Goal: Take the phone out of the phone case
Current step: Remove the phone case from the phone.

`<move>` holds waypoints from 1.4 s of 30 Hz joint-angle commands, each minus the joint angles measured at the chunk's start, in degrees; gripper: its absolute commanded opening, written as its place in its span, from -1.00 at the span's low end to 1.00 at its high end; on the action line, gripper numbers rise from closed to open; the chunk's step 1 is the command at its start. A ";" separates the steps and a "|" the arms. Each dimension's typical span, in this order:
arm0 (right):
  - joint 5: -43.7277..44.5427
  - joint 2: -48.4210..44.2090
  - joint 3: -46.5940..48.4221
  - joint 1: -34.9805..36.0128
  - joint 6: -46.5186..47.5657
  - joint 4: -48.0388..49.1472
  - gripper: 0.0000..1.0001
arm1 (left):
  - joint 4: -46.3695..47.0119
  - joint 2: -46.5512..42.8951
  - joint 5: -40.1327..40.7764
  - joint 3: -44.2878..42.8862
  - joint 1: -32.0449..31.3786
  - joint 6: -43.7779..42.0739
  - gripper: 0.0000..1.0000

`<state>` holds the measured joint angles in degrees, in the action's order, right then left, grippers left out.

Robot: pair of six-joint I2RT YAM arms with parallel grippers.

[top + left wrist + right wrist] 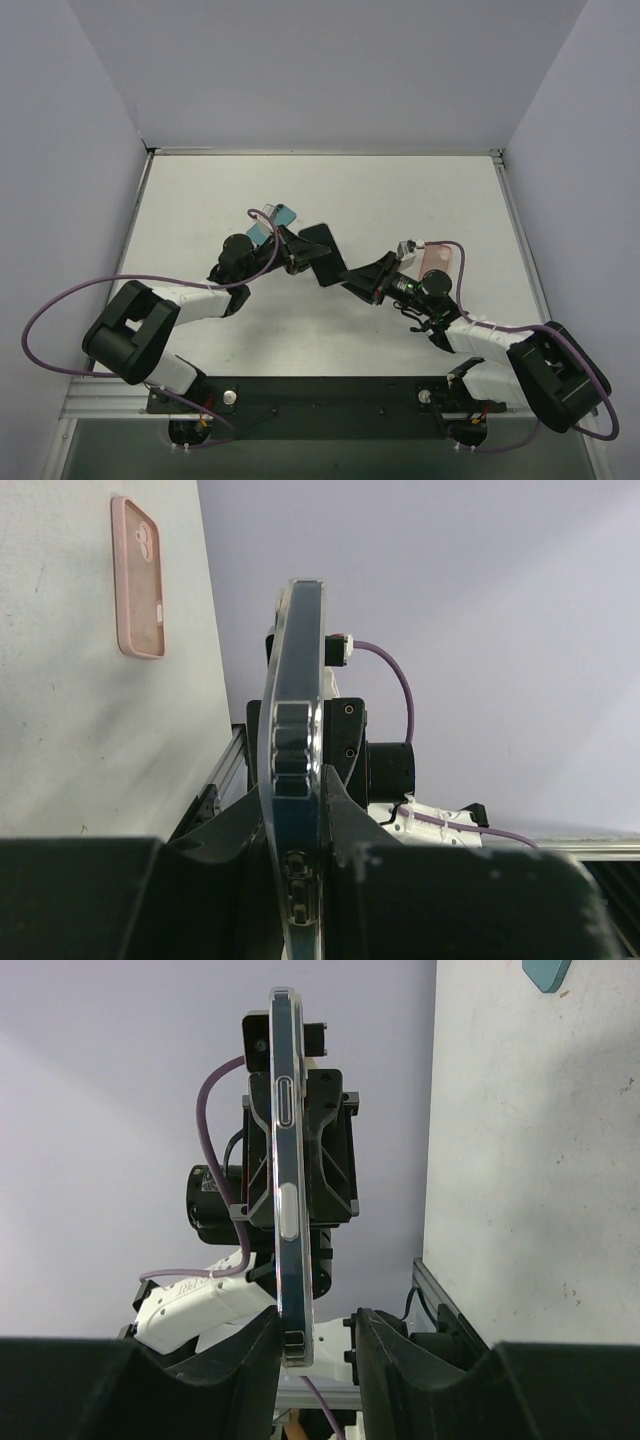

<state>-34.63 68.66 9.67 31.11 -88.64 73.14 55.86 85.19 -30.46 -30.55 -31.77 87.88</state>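
A black phone in a clear case (pixel 322 255) is held on edge in the air between the two arms. My left gripper (pixel 297 257) is shut on one end of it. In the left wrist view the cased phone (pixel 298 710) stands edge-on, pinched between both fingers (pixel 362 845). My right gripper (pixel 350 277) sits at the other end. In the right wrist view the phone (pixel 288 1160) rests against the left finger (pixel 250 1350), with a gap to the right finger, so that gripper (pixel 318 1345) is open around it.
A pink phone case (pixel 437 262) lies flat on the white table to the right; it also shows in the left wrist view (pixel 138 575). A light blue case (pixel 283 215) lies behind the left gripper. White walls enclose the table on three sides.
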 commanded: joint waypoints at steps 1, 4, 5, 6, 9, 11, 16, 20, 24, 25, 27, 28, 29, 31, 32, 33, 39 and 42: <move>2.20 -1.43 1.05 -0.35 1.37 7.10 -0.40 | 4.70 -3.45 -0.39 -0.83 0.30 0.37 -1.00; 2.11 -1.43 1.49 -0.35 1.10 7.01 -0.64 | 4.44 -3.63 -0.48 -0.48 0.30 0.28 -1.00; 2.37 -1.60 1.58 -0.35 1.01 7.01 -0.85 | 4.35 -3.71 -0.48 -0.48 0.30 0.19 -1.00; 2.46 -1.69 1.84 -0.35 0.75 6.92 -1.00 | 4.26 -3.71 -0.48 -0.48 0.30 0.19 -1.00; 3.42 -2.57 2.02 -0.35 0.05 6.66 -1.00 | 4.61 -4.06 -0.57 -0.39 0.48 0.45 -1.00; 3.96 -3.36 2.19 -0.53 -1.35 7.10 -1.00 | 5.49 -4.33 -0.74 -0.30 0.65 1.33 -1.00; 5.80 -3.80 5.79 -0.88 -6.18 10.43 -1.00 | 15.85 -4.77 -0.48 -0.48 1.18 4.58 -1.00; 7.74 -0.56 9.66 -0.88 -11.89 16.84 -1.00 | 18.32 -7.48 1.53 -2.67 1.18 4.41 -1.00; 9.41 2.88 15.27 -0.88 -17.35 22.13 -1.00 | 15.87 -9.95 1.89 -7.15 1.27 1.60 -1.00; 9.23 3.58 16.68 -0.97 -17.79 22.13 -1.00 | 16.12 -10.21 1.72 -8.20 1.27 1.42 -1.00; 9.58 4.46 20.99 -0.70 -19.19 22.04 -1.00 | 18.05 -10.39 1.72 -11.10 1.27 1.51 -1.00; 10.02 5.24 22.22 -0.70 -20.68 22.13 -1.00 | 18.84 -10.48 1.98 -11.90 1.27 1.77 -1.00; 10.81 5.51 23.45 -0.62 -21.57 22.04 -1.00 | 19.63 -10.57 2.24 -12.78 1.27 2.47 -1.00; 11.60 6.39 26.79 -0.35 -23.67 22.13 -1.00 | 20.61 -10.65 3.38 -14.97 1.27 3.26 -1.00; 12.13 6.74 27.85 -0.26 -24.47 22.13 -1.00 | 20.78 -10.92 3.91 -15.50 1.27 3.27 -1.00; 13.26 7.09 29.77 0.00 -25.26 22.13 -1.00 | 20.70 -11.01 4.35 -16.03 1.27 3.18 -1.00; 18.27 8.85 34.36 2.46 -29.66 22.22 -1.00 | 24.38 -11.10 7.07 -20.43 1.27 4.14 -1.00; 19.78 9.56 36.38 3.34 -30.63 22.22 -1.00 | 27.46 -10.48 7.95 -22.10 1.18 5.64 -1.00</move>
<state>-24.64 76.51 41.54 32.95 -106.63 75.50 63.68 77.45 -16.56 -47.07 -28.03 89.27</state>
